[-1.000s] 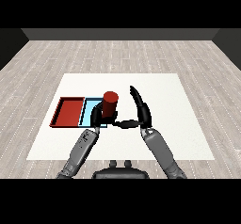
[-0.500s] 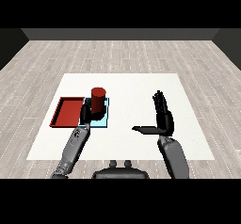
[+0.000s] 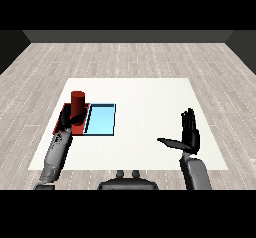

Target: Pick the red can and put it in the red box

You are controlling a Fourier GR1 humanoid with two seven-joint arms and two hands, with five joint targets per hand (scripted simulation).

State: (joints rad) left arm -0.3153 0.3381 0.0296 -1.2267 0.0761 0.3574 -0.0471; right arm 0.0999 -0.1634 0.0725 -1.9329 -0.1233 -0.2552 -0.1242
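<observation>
White and matte, the surface (image 3: 150, 122) spreads square across my feed, sitting on a floor (image 3: 130, 57) of pale grey wood-look planks with a dark wall behind.

Nearest to me, close to the surface's near right corner, I see the right hand (image 3: 189, 137) raised on its grey forearm (image 3: 196, 174). It is spread wide: the black fingers stand straight up side by side and the thumb juts out sideways toward the middle of the surface. It holds nothing and touches nothing.

On the opposite side, the left forearm (image 3: 56, 154), a grey cylinder with rounded segments, reaches in from the near left corner toward the left edge. At its end my left hand (image 3: 67, 118) is wrapped round the lower part of the red can (image 3: 77, 103), the dark fingers curling across its front.

I read the can as a plain upright cylinder, deep red, with a flat, slightly brighter top and no markings that I can make out. It stands over the red tray (image 3: 81, 127), a shallow flat rectangle near the left edge; whether its base rests on the tray floor I cannot tell, since the hand covers it.

Just beside the red tray, toward the middle, lies the light blue tray (image 3: 101, 119), same shallow shape, with a thin dark rim.
</observation>
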